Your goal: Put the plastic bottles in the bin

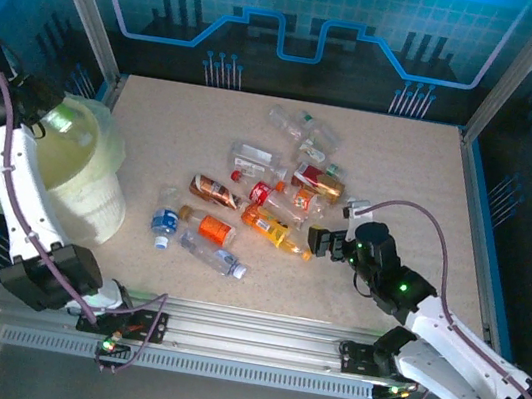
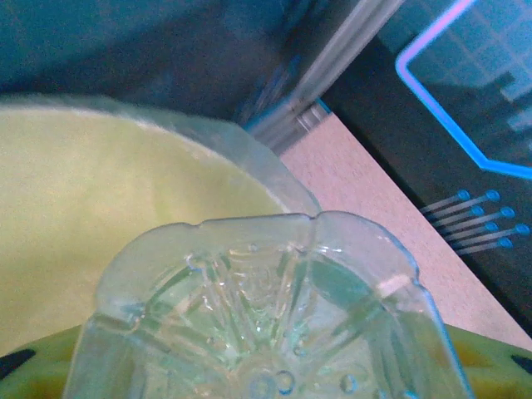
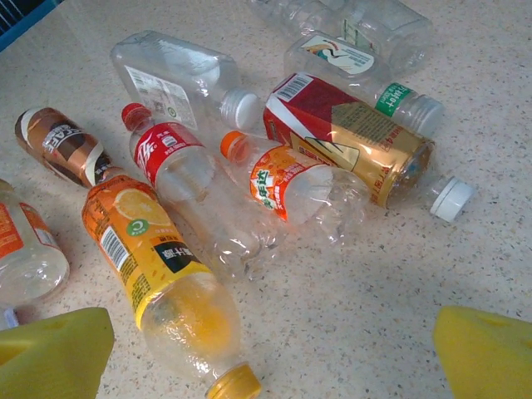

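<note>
We found a speckled beige table (image 1: 401,180) with the plastic bottles (image 1: 254,208) lying on their sides in a loose heap around its middle. A blue-labelled bottle (image 1: 163,221) and a clear bottle (image 1: 214,255) lay closest to the near edge, and an orange-labelled bottle (image 3: 158,266) lay just beside a red-labelled bottle (image 3: 191,191). The bin (image 1: 85,191) stood at the left edge.

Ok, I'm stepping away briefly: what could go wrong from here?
1. The held clear bottle hangs close to the rim of the bin; released here, it may clip it and fall outside.
2. The open right gripper faces the orange bottle, which lies beside other bottles; a grasp may scatter them.
</note>
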Robot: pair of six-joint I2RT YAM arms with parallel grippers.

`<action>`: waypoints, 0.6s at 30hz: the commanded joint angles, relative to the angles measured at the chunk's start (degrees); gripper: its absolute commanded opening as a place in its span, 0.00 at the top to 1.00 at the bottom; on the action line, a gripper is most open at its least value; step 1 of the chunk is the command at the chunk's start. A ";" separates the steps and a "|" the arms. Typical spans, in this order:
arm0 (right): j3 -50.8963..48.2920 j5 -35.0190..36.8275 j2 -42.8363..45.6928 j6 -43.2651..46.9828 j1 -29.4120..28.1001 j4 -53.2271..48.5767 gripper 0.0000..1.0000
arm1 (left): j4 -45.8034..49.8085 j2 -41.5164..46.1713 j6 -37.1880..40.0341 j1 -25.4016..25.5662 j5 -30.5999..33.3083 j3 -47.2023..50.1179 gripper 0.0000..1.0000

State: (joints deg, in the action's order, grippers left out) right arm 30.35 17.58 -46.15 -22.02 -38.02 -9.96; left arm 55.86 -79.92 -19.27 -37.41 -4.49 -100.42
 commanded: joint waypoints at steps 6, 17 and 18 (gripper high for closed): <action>-1.51 0.35 -1.69 -3.66 1.15 2.49 0.00 | -5.84 -3.21 -6.95 -0.47 -14.16 7.49 0.41; -1.73 -1.22 -5.41 -4.43 1.38 3.72 0.00 | -16.54 -3.21 -15.12 1.90 -14.82 16.22 0.34; -1.85 -1.40 -5.74 -4.59 1.37 3.73 0.00 | -16.86 -3.38 -15.50 1.97 -14.84 16.62 0.33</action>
State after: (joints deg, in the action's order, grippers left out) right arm 29.54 17.08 -51.31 -25.52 -37.41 -7.75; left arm 42.41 -83.37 -31.07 -35.81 -16.75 -85.23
